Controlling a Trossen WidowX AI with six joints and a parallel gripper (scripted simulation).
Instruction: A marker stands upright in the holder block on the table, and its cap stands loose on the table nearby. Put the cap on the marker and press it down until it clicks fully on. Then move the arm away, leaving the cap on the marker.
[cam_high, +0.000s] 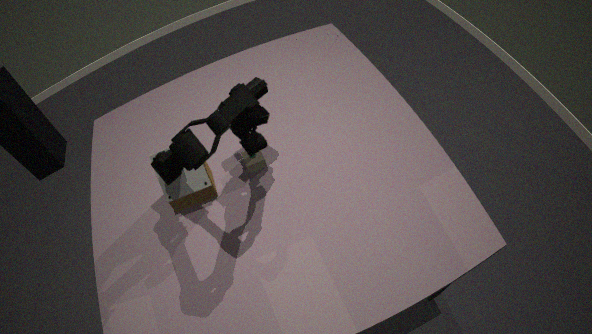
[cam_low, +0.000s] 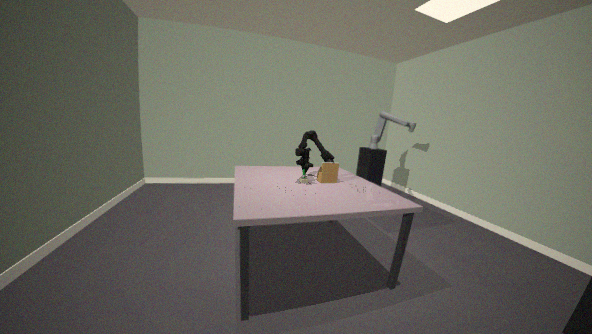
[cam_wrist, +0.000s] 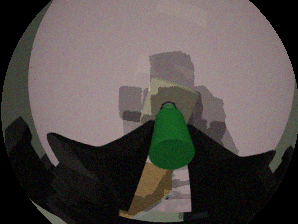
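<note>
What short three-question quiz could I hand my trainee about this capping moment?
1. True or false: the gripper is shut on the green cylindrical cap.
2. In the wrist view, what lies just beyond the cap's far end? A) pale holder block with the dark marker tip B) bare table only C) tan box
3. What does the black arm's base sit on?

Key: 1 true. 2 A. 3 The tan box on the pink table.
</note>
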